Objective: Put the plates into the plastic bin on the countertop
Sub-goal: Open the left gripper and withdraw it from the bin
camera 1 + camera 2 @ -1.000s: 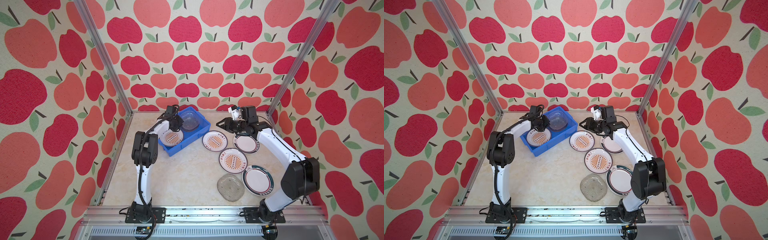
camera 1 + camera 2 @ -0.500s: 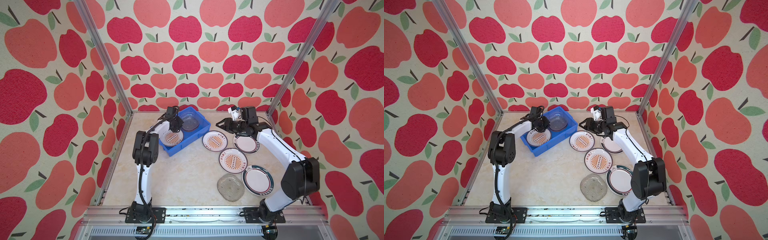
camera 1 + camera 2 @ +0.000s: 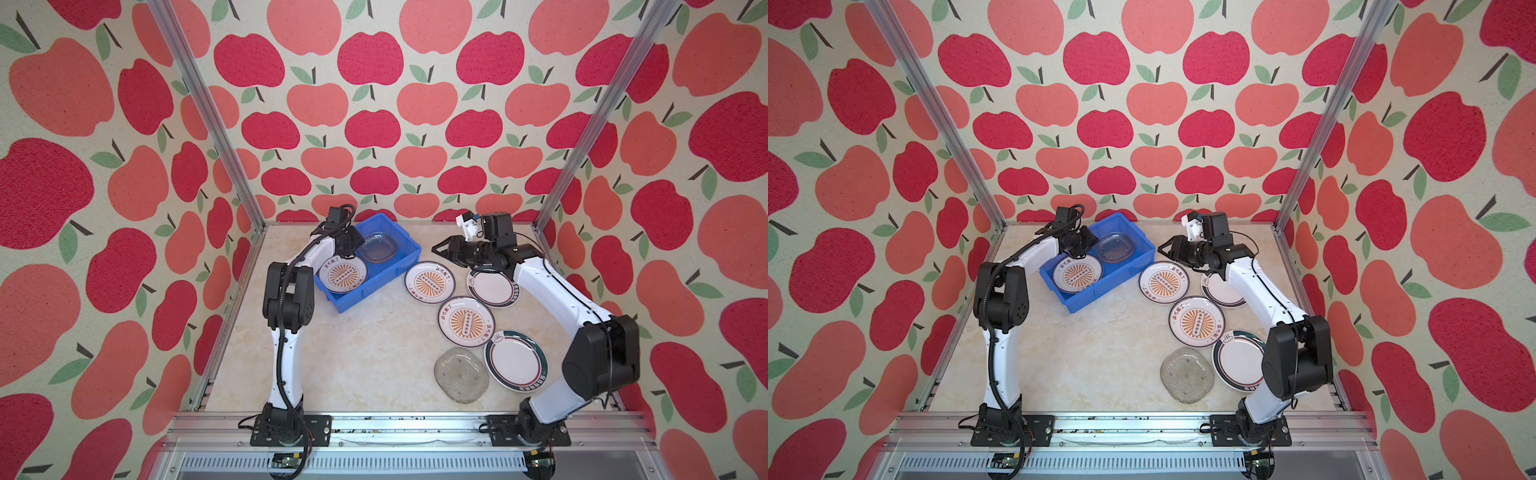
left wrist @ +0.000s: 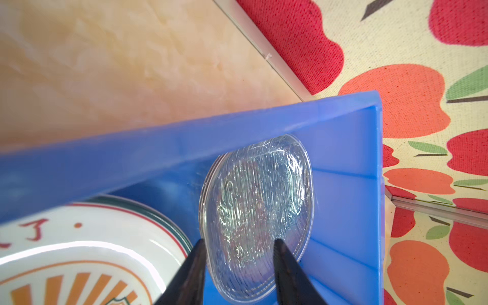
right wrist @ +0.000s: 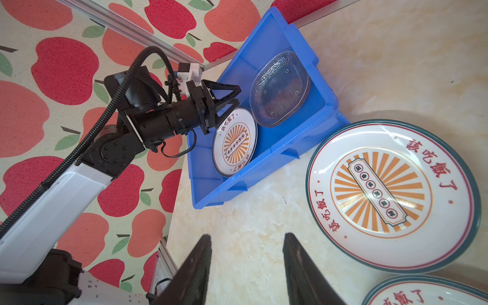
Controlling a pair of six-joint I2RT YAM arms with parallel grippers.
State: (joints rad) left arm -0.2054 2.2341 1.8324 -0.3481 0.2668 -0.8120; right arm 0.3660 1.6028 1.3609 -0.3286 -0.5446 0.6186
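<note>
The blue plastic bin (image 3: 368, 293) stands at the back left of the countertop (image 3: 365, 349). It holds a sunburst plate (image 3: 344, 274) and stacked clear glass plates (image 3: 377, 248) (image 4: 258, 200). My left gripper (image 3: 354, 245) (image 4: 239, 241) is inside the bin, open, with its fingers apart over the top glass plate. My right gripper (image 3: 436, 249) (image 5: 247, 237) hovers open and empty over bare countertop beside a sunburst plate (image 3: 430, 281) (image 5: 390, 195). Another sunburst plate (image 3: 466, 321), two green-rimmed plates (image 3: 492, 286) (image 3: 515, 360) and a glass plate (image 3: 461, 375) lie on the right.
Apple-patterned walls and aluminium posts (image 3: 598, 116) close in the back and sides. An aluminium rail (image 3: 395, 428) carrying both arm bases runs along the front edge. The right arm (image 3: 552, 291) reaches over the far green-rimmed plate.
My left gripper has gone from shut to open inside the bin, letting go of the glass plate, which now lies on the stack. The right gripper has hardly moved.
</note>
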